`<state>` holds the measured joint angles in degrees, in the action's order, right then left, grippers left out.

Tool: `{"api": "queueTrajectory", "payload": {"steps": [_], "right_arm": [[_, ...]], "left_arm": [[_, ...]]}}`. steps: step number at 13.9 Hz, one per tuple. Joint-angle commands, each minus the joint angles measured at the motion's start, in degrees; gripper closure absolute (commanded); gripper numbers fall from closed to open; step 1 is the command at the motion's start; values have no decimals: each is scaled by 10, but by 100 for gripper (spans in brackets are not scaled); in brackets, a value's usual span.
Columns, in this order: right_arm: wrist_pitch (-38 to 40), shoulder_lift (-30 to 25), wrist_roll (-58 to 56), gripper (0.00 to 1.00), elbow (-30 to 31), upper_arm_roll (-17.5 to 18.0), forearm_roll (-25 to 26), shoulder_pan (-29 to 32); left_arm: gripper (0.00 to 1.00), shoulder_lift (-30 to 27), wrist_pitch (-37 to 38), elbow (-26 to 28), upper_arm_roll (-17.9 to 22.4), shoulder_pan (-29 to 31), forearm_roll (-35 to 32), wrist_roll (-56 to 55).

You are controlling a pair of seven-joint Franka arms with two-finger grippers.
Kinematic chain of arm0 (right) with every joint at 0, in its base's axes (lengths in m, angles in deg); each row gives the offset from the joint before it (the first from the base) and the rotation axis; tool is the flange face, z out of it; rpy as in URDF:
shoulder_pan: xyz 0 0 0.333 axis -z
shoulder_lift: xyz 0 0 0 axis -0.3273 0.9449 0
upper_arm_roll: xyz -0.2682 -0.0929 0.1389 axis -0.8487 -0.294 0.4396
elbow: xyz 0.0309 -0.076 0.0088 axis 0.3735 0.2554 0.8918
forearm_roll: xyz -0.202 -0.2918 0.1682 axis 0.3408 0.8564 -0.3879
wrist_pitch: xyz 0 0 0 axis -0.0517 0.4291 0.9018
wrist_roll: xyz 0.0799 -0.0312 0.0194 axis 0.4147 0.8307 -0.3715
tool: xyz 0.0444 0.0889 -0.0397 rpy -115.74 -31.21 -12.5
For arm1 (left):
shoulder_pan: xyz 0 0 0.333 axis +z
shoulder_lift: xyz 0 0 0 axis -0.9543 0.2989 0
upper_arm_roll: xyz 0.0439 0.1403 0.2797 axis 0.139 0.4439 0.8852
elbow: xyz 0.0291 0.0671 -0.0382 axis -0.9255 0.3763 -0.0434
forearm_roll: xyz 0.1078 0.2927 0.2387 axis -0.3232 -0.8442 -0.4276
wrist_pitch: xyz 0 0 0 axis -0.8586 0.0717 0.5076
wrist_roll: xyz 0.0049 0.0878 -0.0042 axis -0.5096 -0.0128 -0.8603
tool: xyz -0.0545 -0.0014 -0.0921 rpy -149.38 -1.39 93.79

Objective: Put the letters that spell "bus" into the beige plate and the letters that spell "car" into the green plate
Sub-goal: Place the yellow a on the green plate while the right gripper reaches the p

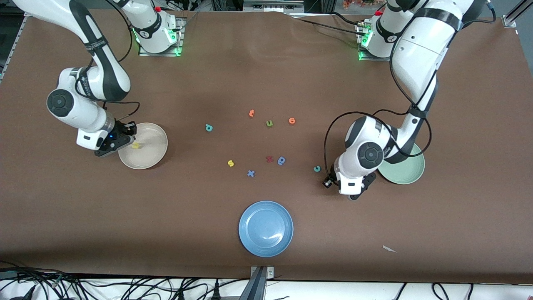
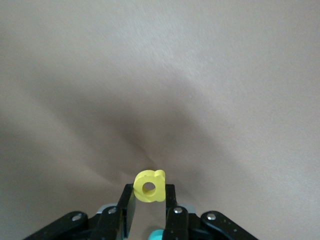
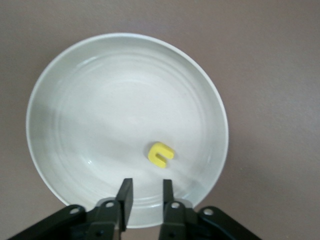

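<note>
The left gripper (image 2: 149, 207) clasps the yellow "a" (image 2: 149, 186) beside the green plate (image 1: 406, 171); the right gripper (image 3: 145, 200) hangs parted, empty, over the beige plate (image 3: 60, 100) where the yellow "u" (image 3: 160, 154) lies.

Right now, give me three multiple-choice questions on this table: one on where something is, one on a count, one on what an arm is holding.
1. Where is the yellow u?
A) in the beige plate
B) beside the green u
C) in the right jaws

2. How many plates are there?
A) two
B) three
C) four

3. The left jaws are:
A) wide open
B) shut on a yellow a
C) shut on a teal c

Answers:
1 A: it lies in the plate, under the open, empty right jaws.
2 B: beige, green and blue.
3 B: the a sits pinched between them, beside the green plate.
</note>
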<state>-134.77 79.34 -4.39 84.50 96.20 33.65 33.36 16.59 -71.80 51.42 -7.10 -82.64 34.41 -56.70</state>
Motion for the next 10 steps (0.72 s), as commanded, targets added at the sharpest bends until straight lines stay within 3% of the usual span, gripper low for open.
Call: {"api": "queueTrajectory", "payload": {"steps": [1, 4, 6, 10], "right_arm": [[5, -7, -3, 24, 6, 9, -7, 2], [7, -7, 12, 24, 6, 20, -42, 1], [7, -4, 75, 22, 5, 49, -51, -5], [7, -3, 224, 17, -8, 58, -52, -95]], "left_arm": [[92, -44, 101, 0, -6, 28, -1, 96], [92, -83, 199, 7, -6, 73, 36, 232], [92, -97, 250, 12, -6, 104, 35, 312], [90, -108, 305, 29, -5, 171, 27, 458]]}}
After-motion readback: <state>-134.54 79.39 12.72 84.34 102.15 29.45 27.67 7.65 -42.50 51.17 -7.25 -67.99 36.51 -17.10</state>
